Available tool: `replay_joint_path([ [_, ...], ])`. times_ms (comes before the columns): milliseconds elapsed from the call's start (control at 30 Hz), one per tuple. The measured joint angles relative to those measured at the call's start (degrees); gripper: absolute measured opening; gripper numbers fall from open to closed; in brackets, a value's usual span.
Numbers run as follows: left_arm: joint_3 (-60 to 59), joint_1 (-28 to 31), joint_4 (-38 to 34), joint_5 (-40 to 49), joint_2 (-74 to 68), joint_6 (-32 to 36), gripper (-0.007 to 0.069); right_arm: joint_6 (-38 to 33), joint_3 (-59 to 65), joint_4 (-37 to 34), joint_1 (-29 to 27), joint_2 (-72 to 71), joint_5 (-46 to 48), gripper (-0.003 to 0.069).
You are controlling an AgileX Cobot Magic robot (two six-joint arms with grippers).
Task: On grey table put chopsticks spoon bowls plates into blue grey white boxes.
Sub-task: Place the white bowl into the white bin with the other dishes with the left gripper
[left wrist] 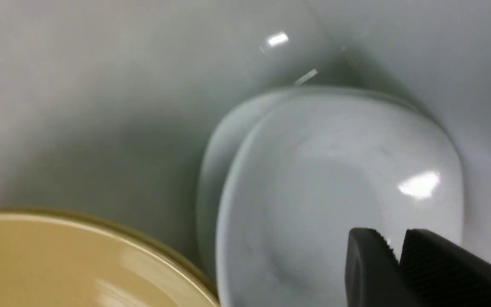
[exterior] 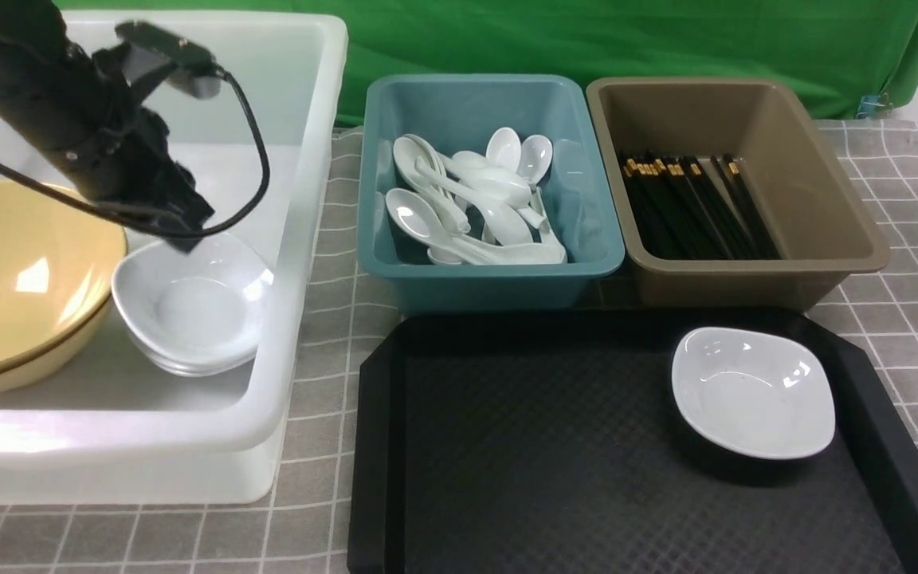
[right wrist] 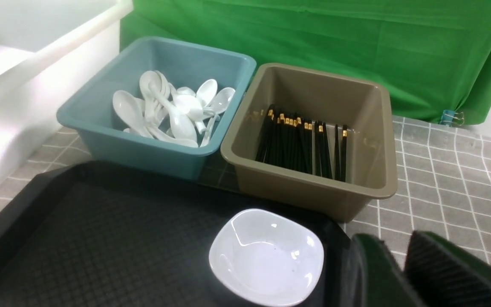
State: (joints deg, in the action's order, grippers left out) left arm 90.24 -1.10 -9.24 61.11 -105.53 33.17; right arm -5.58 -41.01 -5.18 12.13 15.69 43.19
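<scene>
My left gripper (exterior: pixel 186 229) hangs inside the white box (exterior: pixel 300 239), just above a stack of white plates (exterior: pixel 196 311) beside stacked yellow bowls (exterior: pixel 21 279). In the left wrist view my left gripper (left wrist: pixel 392 238) is shut and empty over the top plate (left wrist: pixel 322 170), with a bowl's (left wrist: pixel 58 260) rim nearby. One more plate (exterior: pixel 754 391) lies on the black tray (exterior: pixel 547 446). My right gripper (right wrist: pixel 392 247) is shut and empty, well away from that plate (right wrist: pixel 267 256). Several spoons (exterior: pixel 475 207) fill the blue box (exterior: pixel 491 275). Chopsticks (exterior: pixel 690 207) lie in the grey box (exterior: pixel 825 199).
The grey table (exterior: pixel 905 319) shows its white grid lines right of the tray and boxes. A green cloth (exterior: pixel 666 40) hangs behind the boxes. The tray's raised rim (exterior: pixel 889 446) borders the plate on the right.
</scene>
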Motion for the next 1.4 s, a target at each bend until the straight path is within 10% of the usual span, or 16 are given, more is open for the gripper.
replay_joint_path([
  [1100, 0.8, 3.7, 0.8, -13.9, 4.1, -5.9, -0.0006, 0.0, 0.0, 0.0, 0.0, 0.0, 0.0, 0.0125],
  [1400, 0.8, 4.1, -0.2, -18.9, -1.8, 3.7, -0.0003, 0.0, 0.0, 0.0, 0.0, 0.0, 0.1, 0.0125],
])
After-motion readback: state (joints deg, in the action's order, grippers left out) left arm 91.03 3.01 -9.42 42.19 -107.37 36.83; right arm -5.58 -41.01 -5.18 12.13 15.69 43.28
